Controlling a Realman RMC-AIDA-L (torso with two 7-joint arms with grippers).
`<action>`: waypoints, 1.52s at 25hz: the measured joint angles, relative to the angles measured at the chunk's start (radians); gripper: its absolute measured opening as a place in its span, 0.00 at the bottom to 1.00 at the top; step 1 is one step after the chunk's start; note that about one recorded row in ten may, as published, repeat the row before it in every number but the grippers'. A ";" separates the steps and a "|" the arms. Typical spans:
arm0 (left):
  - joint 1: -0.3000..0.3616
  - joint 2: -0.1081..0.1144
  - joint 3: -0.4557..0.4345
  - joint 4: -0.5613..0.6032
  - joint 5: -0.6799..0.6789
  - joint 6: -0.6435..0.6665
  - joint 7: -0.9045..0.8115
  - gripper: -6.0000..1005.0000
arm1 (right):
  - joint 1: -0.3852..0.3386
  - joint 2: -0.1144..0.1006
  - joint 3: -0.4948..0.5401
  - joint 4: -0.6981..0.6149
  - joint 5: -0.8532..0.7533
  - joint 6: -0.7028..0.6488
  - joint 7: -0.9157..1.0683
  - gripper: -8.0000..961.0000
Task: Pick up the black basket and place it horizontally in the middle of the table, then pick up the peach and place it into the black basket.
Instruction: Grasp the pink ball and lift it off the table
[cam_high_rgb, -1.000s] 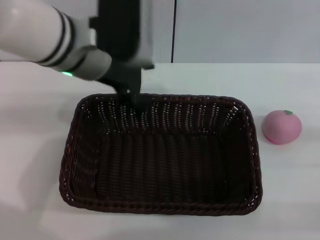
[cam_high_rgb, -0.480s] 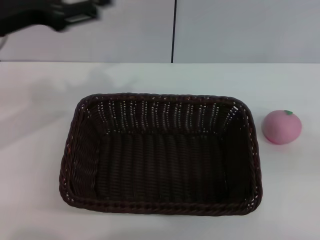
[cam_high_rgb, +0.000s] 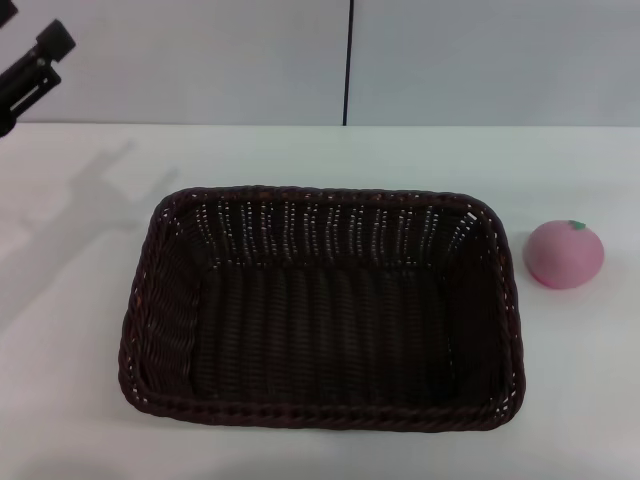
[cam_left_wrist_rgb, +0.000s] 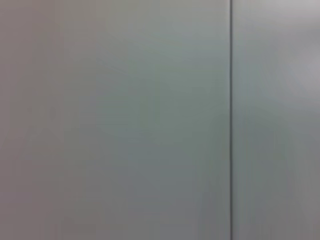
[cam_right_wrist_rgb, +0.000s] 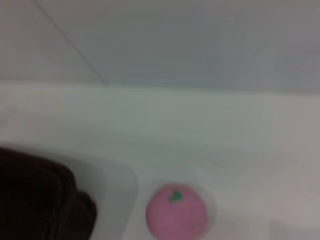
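1. The black basket (cam_high_rgb: 320, 305) sits flat on the white worktop (cam_high_rgb: 560, 380), its long side running left to right, about midway across the head view. It is upright with its open top facing up, and nothing lies inside it.
2. In the right wrist view only a dark corner of the black basket (cam_right_wrist_rgb: 42, 197) shows, at the edge of the picture.
3. The peach (cam_high_rgb: 564, 254) rests on the worktop to the right of the basket, near its far right corner but apart from the rim, its small green leaf mark on top.
4. The right wrist view also shows the peach (cam_right_wrist_rgb: 176, 212) on the worktop, apart from the basket corner and untouched.
5. The left gripper (cam_high_rgb: 30, 72) is up at the far left of the head view, above the back edge of the worktop and well away from the basket. Only a dark part of it shows, but it is spread open.
6. The right gripper itself shows in no view, so its state cannot be told.
7. The left wrist view shows only a plain grey wall (cam_left_wrist_rgb: 125, 120) with one dark vertical seam (cam_left_wrist_rgb: 231, 120).
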 joint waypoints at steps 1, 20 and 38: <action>0.001 0.000 -0.002 -0.030 -0.006 0.002 0.013 0.78 | 0.024 0.014 -0.027 0.039 -0.033 0.030 0.014 0.75; -0.006 0.002 -0.032 -0.091 -0.017 0.001 0.017 0.78 | 0.105 0.080 -0.188 0.500 -0.031 0.465 0.016 0.71; -0.009 0.003 -0.048 -0.114 -0.019 0.005 0.020 0.78 | 0.102 0.079 -0.197 0.536 0.062 0.504 -0.029 0.35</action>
